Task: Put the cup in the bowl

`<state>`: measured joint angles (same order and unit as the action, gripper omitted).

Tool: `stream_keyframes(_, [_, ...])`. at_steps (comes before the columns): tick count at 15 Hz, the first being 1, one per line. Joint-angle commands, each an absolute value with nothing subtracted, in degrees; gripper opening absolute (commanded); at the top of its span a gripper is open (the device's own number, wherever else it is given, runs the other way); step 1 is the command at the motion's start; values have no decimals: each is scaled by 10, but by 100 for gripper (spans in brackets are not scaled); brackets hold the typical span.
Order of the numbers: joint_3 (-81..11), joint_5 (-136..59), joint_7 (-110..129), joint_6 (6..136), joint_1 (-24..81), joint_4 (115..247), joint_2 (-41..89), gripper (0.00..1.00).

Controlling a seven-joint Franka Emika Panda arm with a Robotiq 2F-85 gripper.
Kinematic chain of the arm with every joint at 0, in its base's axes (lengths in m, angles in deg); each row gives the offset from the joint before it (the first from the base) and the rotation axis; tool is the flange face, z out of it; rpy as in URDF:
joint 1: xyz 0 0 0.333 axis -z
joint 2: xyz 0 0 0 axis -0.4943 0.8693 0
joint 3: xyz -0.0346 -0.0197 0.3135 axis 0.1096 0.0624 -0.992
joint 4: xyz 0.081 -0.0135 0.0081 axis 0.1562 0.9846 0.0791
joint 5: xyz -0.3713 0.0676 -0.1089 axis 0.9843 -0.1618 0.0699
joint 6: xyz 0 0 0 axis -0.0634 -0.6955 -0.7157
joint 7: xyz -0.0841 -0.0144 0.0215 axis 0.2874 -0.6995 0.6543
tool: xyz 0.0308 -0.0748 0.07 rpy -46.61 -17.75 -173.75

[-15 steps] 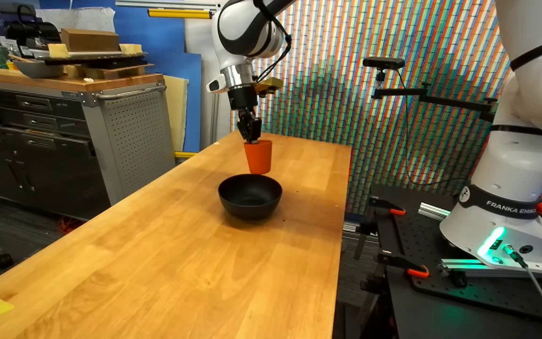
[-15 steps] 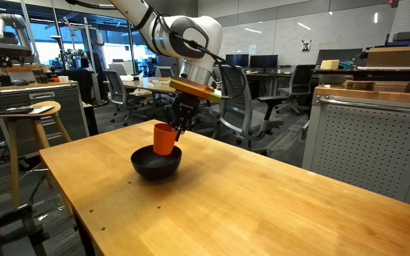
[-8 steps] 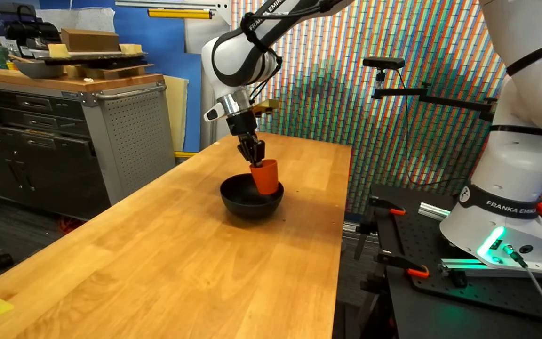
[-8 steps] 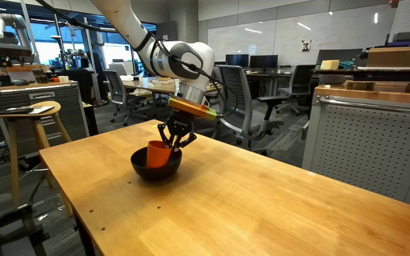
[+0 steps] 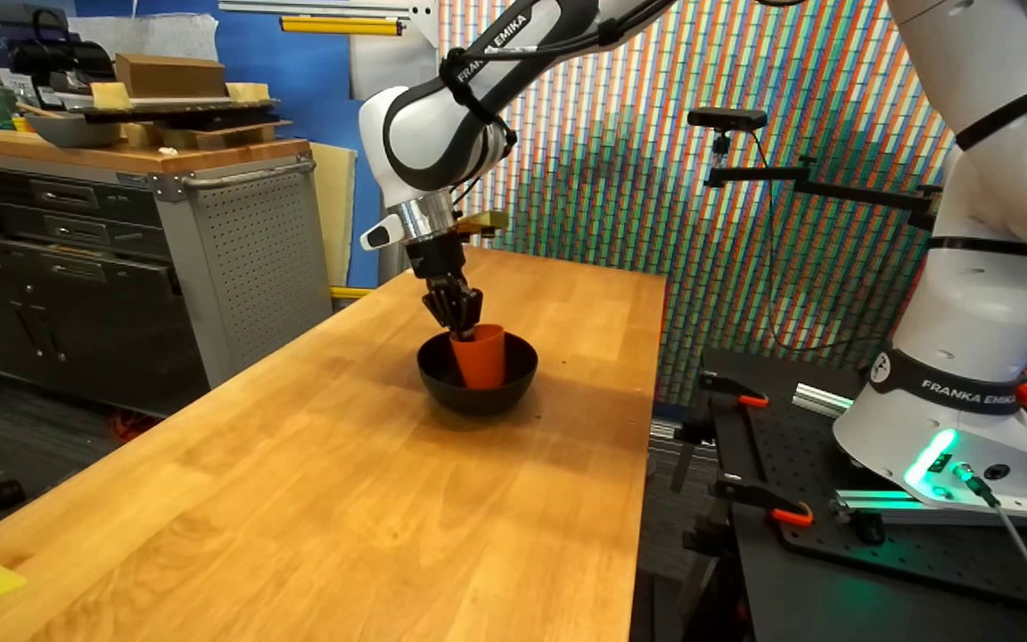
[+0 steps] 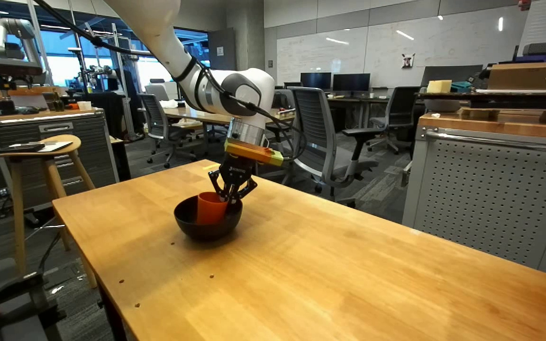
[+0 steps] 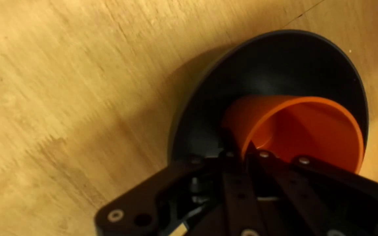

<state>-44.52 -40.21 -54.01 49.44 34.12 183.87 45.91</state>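
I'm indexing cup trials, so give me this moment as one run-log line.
cup: lower part inside bowl; claw: pinching cup's wall; bowl: on table; release: not yet done; contact with bowl's bottom: hidden

Cup (image 5: 481,364): orange-red, plain, slightly tapered, mouth up. I hold it by the wall at its lip; in the wrist view my grip straddles that wall at about 8 o'clock of the mouth. Pose: near upright, leaning slightly. It is inside the bowl (image 5: 478,401), upper part standing above the bowl's rim in both exterior views. Whether its base touches the bowl floor I cannot tell; the near wall hides it.

Bowl: round, black, matte, much wider than the cup; upright on the table (image 5: 371,481). In the wrist view I see its dark inside from 9 round to 2 o'clock, the cup's mouth between 3 and 4.
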Motion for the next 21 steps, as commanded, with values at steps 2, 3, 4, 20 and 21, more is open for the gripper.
stream_keyframes(2, [-452, -390, -577, 548, 345, 1843, 456, 32])
stream_keyframes(3, [-451, -388, -580, 560, 345, 1848, 452, 37])
stream_keyframes(4, [-450, -387, -583, 567, 345, 1853, 448, 47])
stream_keyframes(20, [-392, -341, -541, 532, 356, 1920, 227, 100])
stream_keyframes(21, [-386, -346, -539, 508, 359, 1913, 220, 100])
